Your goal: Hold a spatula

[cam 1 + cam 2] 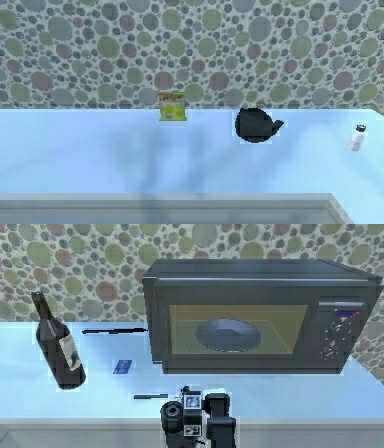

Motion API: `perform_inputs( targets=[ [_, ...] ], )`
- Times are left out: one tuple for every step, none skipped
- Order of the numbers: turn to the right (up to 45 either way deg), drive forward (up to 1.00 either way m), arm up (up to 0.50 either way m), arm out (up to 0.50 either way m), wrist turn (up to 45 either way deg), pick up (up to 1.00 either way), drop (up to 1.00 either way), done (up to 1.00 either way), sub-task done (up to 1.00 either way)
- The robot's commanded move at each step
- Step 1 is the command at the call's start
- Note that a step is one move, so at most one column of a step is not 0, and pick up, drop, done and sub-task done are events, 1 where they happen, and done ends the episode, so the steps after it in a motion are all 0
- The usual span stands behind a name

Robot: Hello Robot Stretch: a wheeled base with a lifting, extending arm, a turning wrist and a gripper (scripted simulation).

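A long thin dark utensil (112,329) lies flat on the pale blue counter (60,409), running from behind the bottle to the microwave's left side; its blade end is too small to make out. My gripper (152,396) rises from the arm side view's bottom edge, with its two white marked squares (180,419) and dark body just in front of the microwave. It has another thin dark utensil to its left, lying on the countertop. I cannot tell whether it holds anything.
A large dark microwave (250,319) stands on the counter against the pebble-patterned wall. A dark bottle (58,344) and a small blue card (124,366) are to its left. Ahead, the counter (80,150) carries a yellow-green box (172,107), a black kettle (258,125) and a small white shaker (356,138).
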Motion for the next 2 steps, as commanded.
perform_inputs(
  targets=[
    [0.0,0.00,0.10,0.00,0.0,0.00,0.00,0.00,0.00],
    [0.0,0.00,0.00,0.00,0.0,0.00,0.00,1.00,0.00]
  ],
)
